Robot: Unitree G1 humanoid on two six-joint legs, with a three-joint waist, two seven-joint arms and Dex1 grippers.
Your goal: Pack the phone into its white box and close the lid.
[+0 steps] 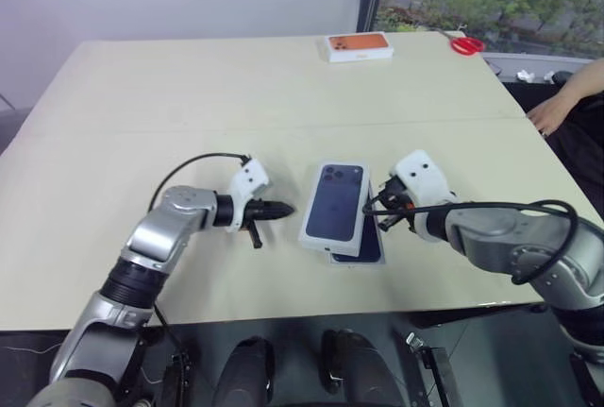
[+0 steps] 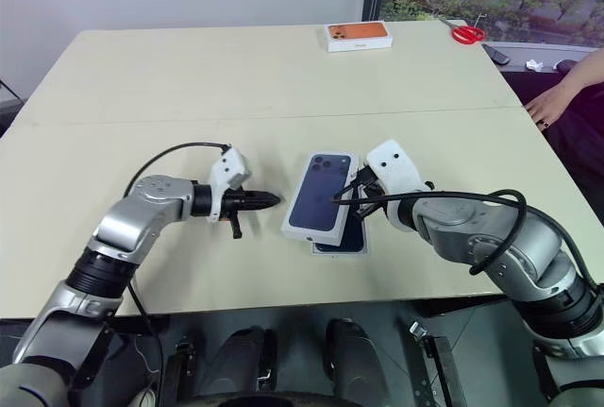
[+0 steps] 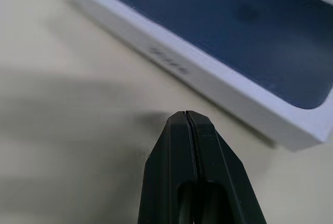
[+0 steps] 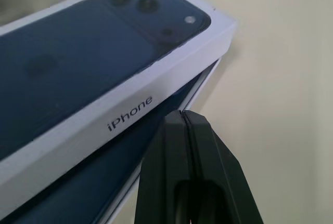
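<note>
The lid (image 1: 335, 207) is sitting askew over the box (image 1: 370, 248) (phone inside); either clenched, empty hand (image 1: 283, 209) (image 1: 377, 211) nudging could jam it.

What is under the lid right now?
The lid lies askew over the white box, whose corner sticks out with the phone inside. The rest is covered.

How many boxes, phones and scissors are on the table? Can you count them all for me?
Box lids: 1, the lid, lying askew over the phone.
Box trays: 1, the white box.
Other boxes: 1, white box with an orange picture.
Phones: 1, the phone.
Scissors: 1, red scissors.
Total: 5
</note>
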